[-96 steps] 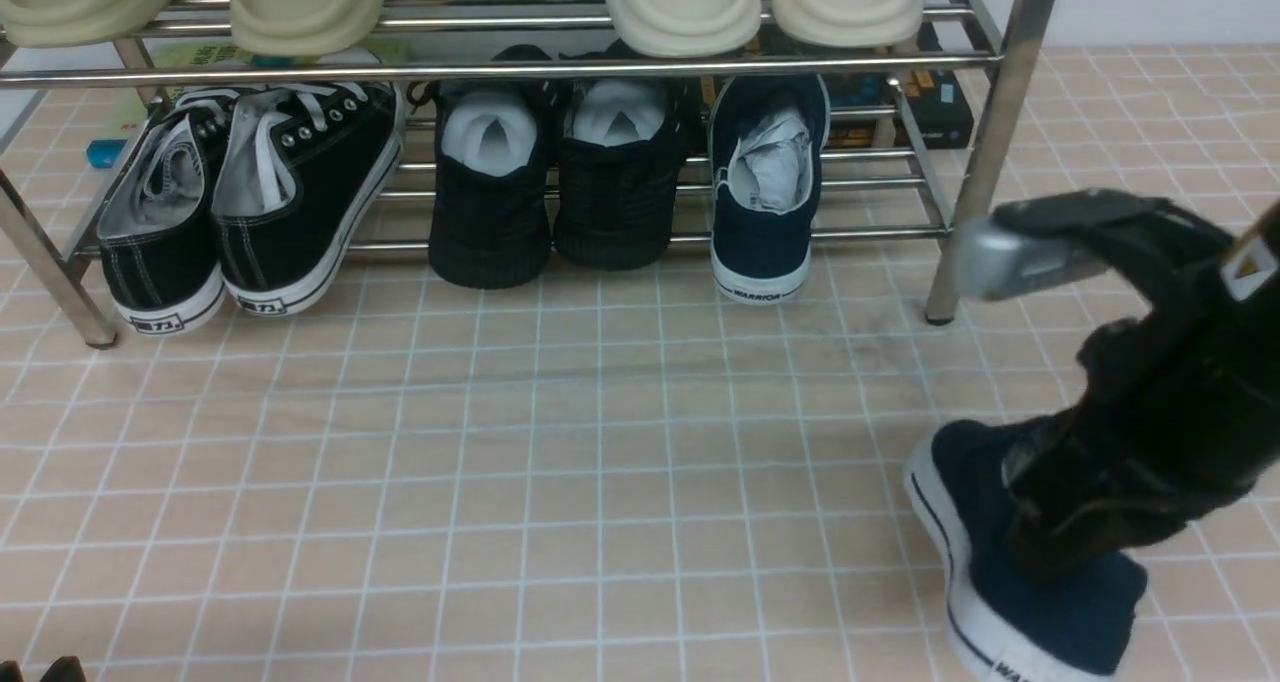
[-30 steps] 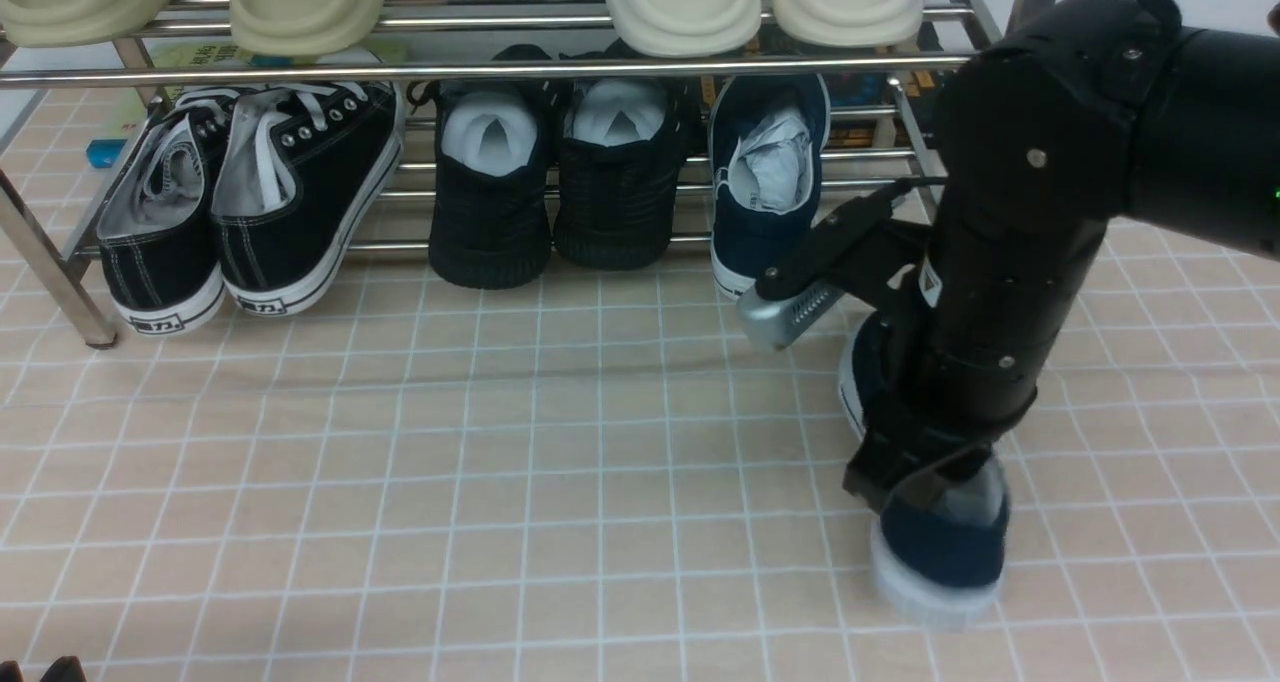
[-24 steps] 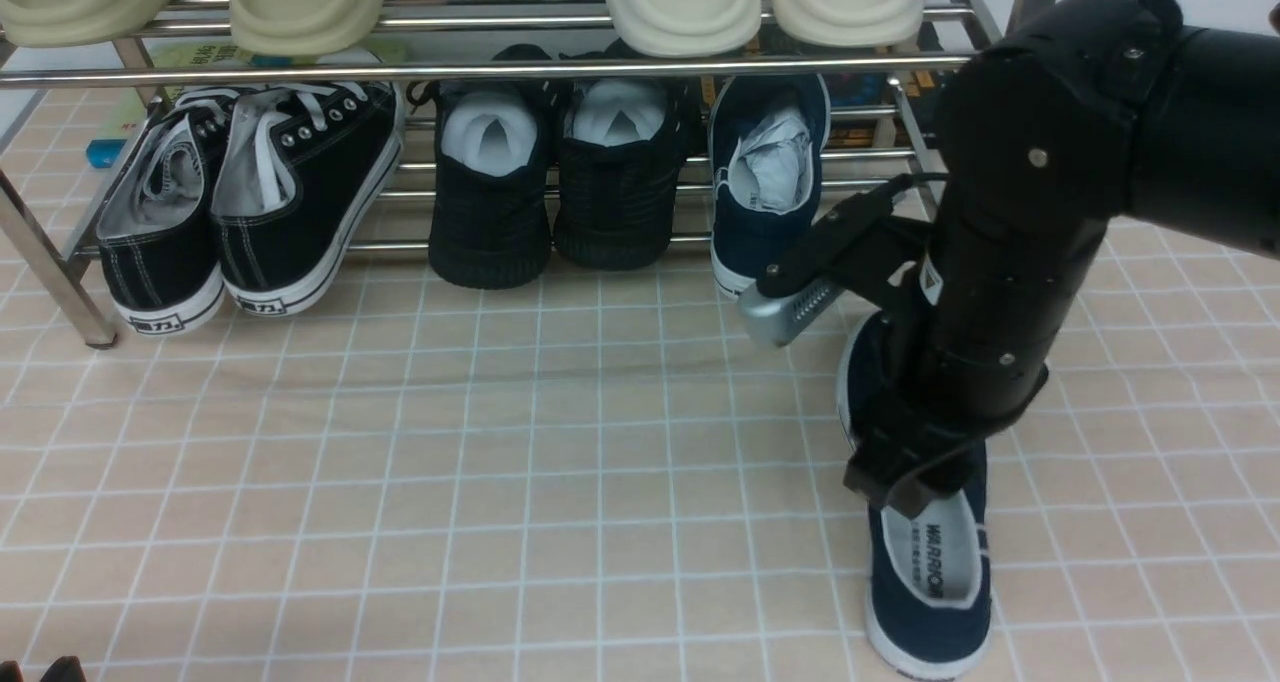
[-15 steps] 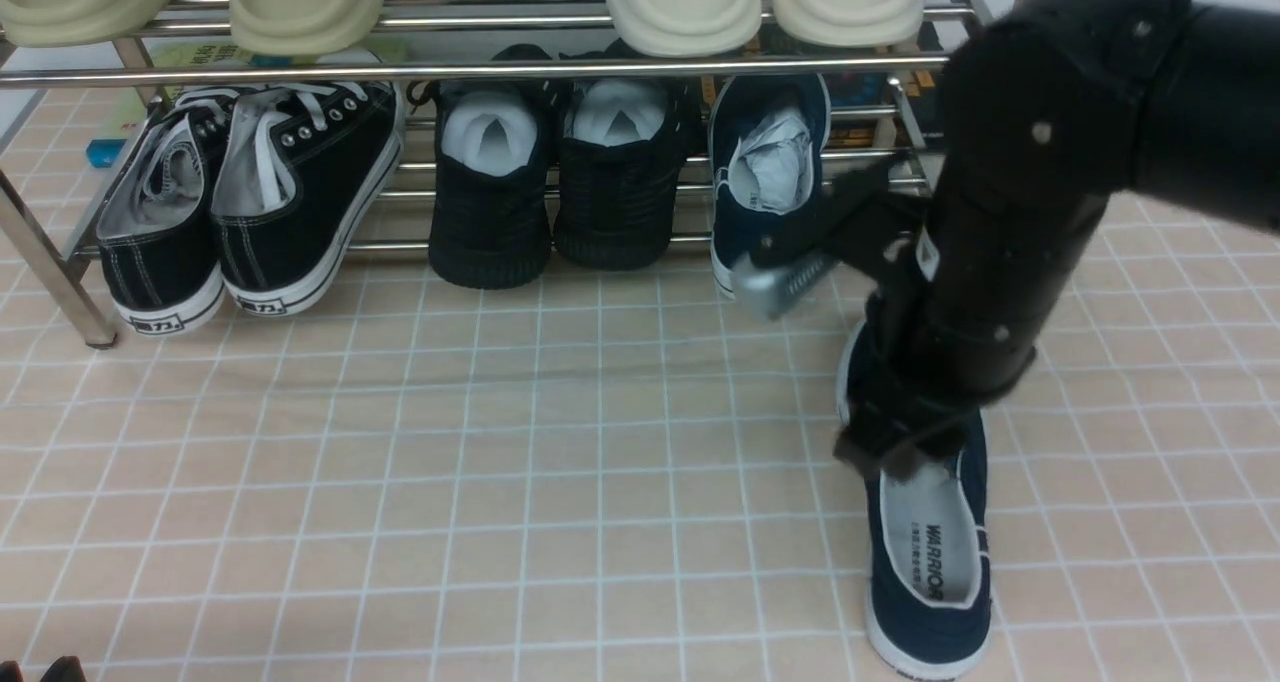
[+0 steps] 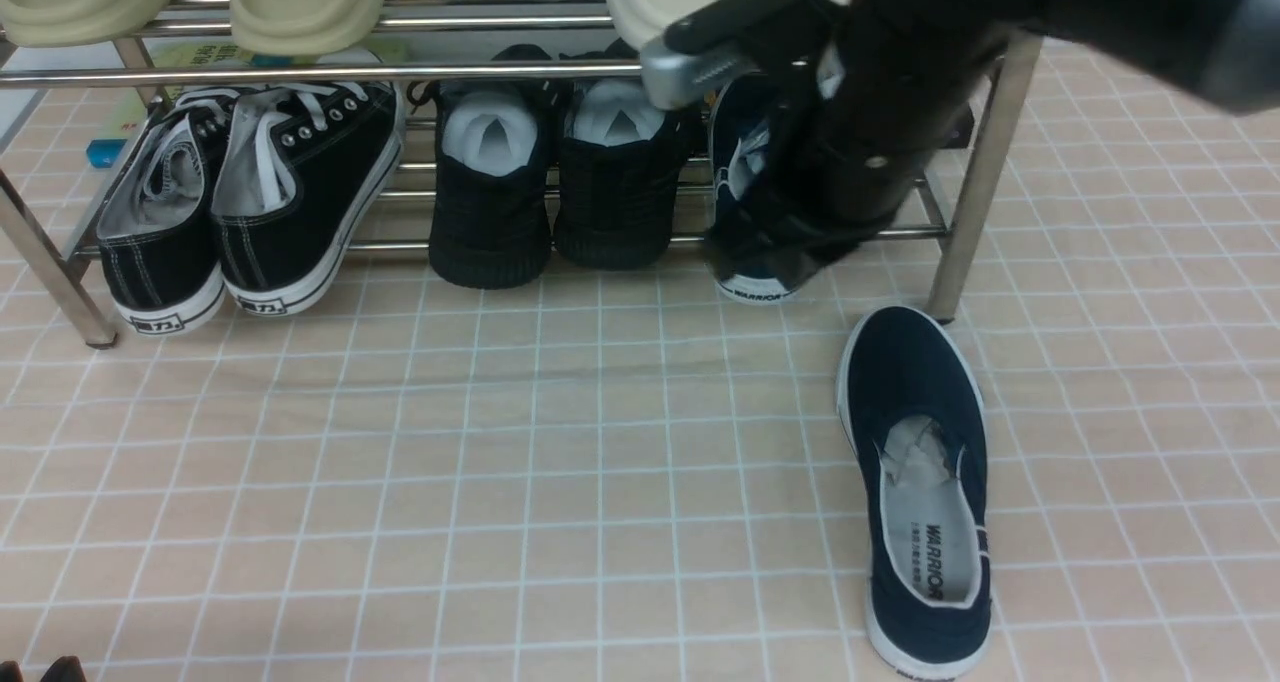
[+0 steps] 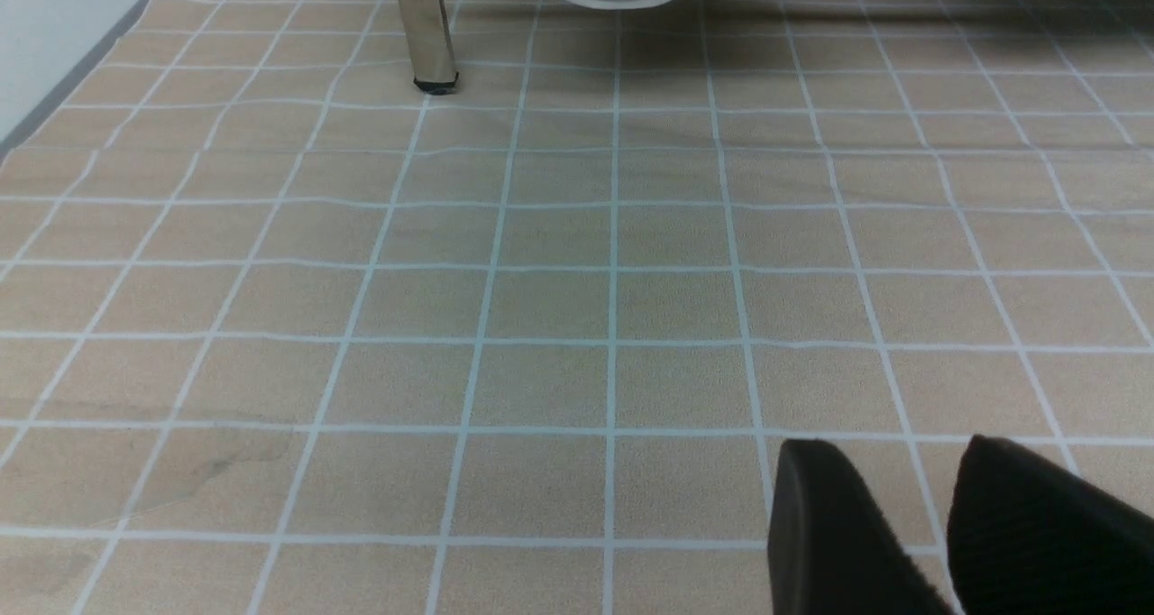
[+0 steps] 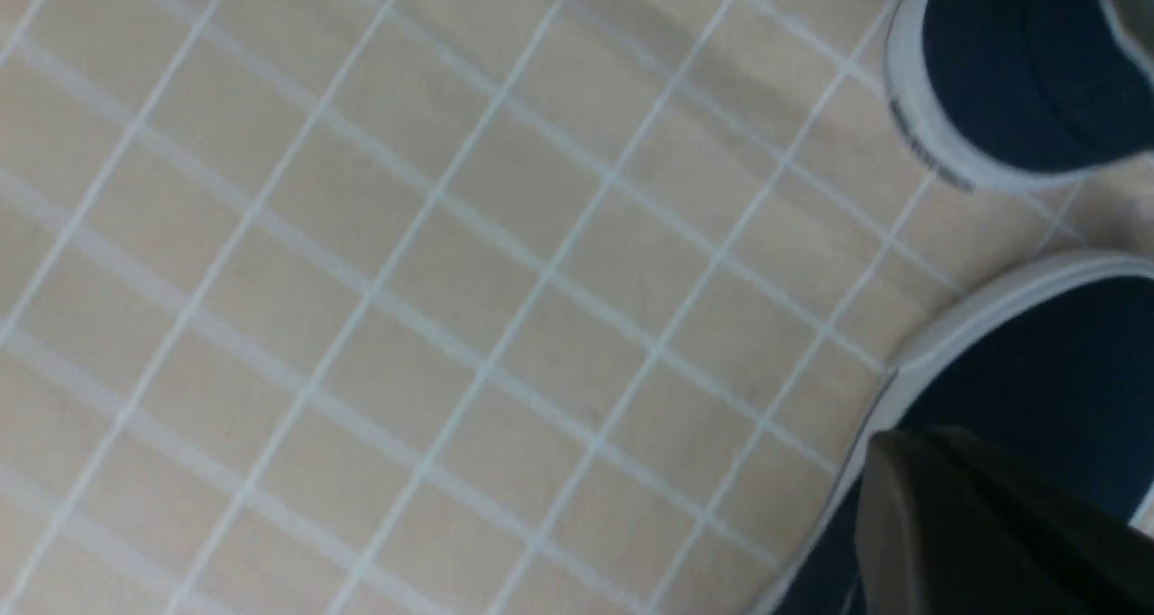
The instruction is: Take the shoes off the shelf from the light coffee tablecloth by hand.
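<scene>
One blue shoe (image 5: 925, 502) lies on the checked cloth (image 5: 500, 462). The second blue shoe (image 5: 755, 284) sits on the lower rails of the shelf (image 5: 985, 162), heel toward the robot. Right end effector (image 5: 770, 242) hangs at that heel (grip state cannot be told). The left end effector (image 6: 902, 448), slightly parted and empty, is well apart.

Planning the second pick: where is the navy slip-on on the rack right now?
Front view: the navy slip-on sits on the lower tier of the chrome rack, far right, beside the all-black high-tops, heel outward, half hidden by the right arm.
</scene>
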### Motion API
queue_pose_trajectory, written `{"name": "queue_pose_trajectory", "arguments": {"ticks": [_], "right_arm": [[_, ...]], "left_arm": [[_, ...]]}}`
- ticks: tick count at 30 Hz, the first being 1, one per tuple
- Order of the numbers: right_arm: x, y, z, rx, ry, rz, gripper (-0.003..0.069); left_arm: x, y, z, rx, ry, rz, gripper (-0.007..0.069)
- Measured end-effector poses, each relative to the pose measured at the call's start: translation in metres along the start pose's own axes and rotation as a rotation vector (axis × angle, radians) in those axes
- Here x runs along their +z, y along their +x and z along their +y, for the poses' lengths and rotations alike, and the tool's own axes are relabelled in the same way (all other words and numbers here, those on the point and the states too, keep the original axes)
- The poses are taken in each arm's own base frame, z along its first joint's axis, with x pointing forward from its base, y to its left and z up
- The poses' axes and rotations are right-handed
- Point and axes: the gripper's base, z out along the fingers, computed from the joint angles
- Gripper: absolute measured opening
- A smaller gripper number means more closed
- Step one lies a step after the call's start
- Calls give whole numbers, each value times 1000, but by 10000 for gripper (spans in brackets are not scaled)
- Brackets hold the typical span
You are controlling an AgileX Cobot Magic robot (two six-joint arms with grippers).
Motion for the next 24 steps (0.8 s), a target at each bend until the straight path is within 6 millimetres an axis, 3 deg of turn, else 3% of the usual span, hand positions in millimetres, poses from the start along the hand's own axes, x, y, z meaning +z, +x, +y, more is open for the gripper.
{"name": "queue_pose_trajectory", "arguments": {"ticks": [3, 7, 15, 24], "right_arm": [[16, -5, -3, 54, 43, -23, 59], [34, -13, -8, 106, 103, -72, 172], [51, -26, -9, 78, 125, -188, 371], [71, -32, -13, 66, 194, -239, 395]], "left_arm": [[0, 0, 0, 0, 0, 0, 240], [0, 0, 0, 0, 0, 0, 240], [0, 0, 0, 0, 0, 0, 240], [0, 0, 0, 0, 0, 0, 240]]}}
